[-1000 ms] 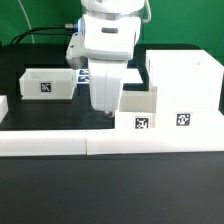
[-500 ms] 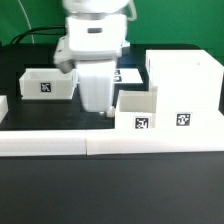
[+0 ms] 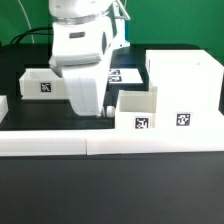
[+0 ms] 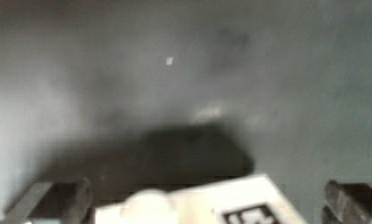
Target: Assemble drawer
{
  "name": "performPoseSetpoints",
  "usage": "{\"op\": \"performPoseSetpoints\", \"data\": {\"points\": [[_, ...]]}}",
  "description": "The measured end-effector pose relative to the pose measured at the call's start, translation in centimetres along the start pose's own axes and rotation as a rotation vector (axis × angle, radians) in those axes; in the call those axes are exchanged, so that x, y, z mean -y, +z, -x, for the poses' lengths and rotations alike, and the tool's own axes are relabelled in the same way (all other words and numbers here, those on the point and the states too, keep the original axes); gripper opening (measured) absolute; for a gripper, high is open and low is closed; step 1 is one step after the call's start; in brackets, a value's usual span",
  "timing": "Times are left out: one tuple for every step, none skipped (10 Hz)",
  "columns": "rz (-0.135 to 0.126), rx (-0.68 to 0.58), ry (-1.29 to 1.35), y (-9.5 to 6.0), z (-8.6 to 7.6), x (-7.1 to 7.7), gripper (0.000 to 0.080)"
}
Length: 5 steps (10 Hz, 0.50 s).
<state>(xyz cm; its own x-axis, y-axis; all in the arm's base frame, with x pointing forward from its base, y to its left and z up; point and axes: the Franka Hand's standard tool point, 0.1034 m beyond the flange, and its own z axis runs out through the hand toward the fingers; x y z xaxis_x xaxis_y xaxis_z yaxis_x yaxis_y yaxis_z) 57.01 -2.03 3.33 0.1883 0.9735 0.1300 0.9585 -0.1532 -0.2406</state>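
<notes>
The tall white housing of the drawer stands at the exterior view's right. One open-top tray sits at its left side, with a tag on its front. A second tray sits at the back left. My gripper hangs low over the black table between the two trays, just left of the front tray. In the blurred wrist view the gripper is open and empty, its dark fingers wide apart. A white tagged tray shows below them, not gripped.
A long low white border wall runs along the front of the table. The marker board lies flat behind the arm. A small white piece stands at the left edge.
The arm has moved only slightly toward the exterior view's left, still just left of the front tray. The trays and the housing have not moved.
</notes>
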Motion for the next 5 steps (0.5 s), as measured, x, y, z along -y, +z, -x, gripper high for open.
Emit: {"op": "performPoseSetpoints", "data": {"points": [[-0.001,-0.003,0.010,-0.17,-0.95,-0.23,0.0649],[0.000,-0.004,0.018,-0.49,-1.83,-0.49,0.0649],[0.002,-0.002,0.028,-0.57,-1.89,-0.57,0.0649],[0.001,-0.002,0.056,-0.55,-1.94,-0.54,0.0649],[0.000,-0.002,0.058,-0.51,-1.84,-0.52,0.0649]]}}
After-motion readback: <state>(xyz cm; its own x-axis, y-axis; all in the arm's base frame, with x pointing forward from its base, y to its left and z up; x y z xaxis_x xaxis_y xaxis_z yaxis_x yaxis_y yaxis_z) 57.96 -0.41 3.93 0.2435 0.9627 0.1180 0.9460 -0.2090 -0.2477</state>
